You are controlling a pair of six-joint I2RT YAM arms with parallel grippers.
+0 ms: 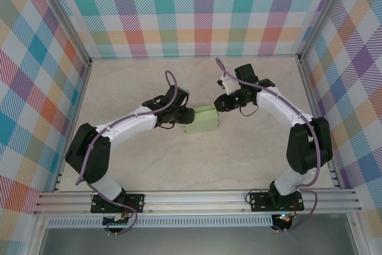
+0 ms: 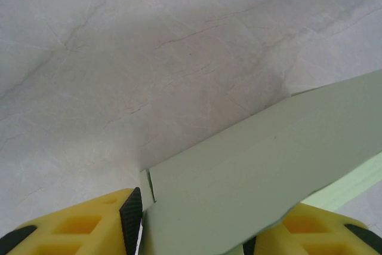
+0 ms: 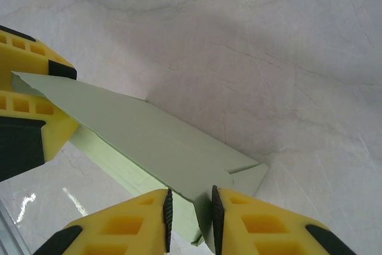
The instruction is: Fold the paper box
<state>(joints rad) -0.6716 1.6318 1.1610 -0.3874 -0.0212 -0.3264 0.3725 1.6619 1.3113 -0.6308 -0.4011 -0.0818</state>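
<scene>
Both ends of paper box being gripped, left hand closing on one, right hand on other

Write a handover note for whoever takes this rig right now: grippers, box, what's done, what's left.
Left gripper: closing across one end of the pale light-green thin-card paper box.
Right gripper: jaws narrow around the card edge at the opposite end; whether they pinch it is unclear.
Box: mid-table, spanning between both grippers, standing on the pale marbled tabletop.
Done: card is folded into a flattish rectangular body.
Left: the end flap by the right gripper looks untucked; probably close it next.
</scene>
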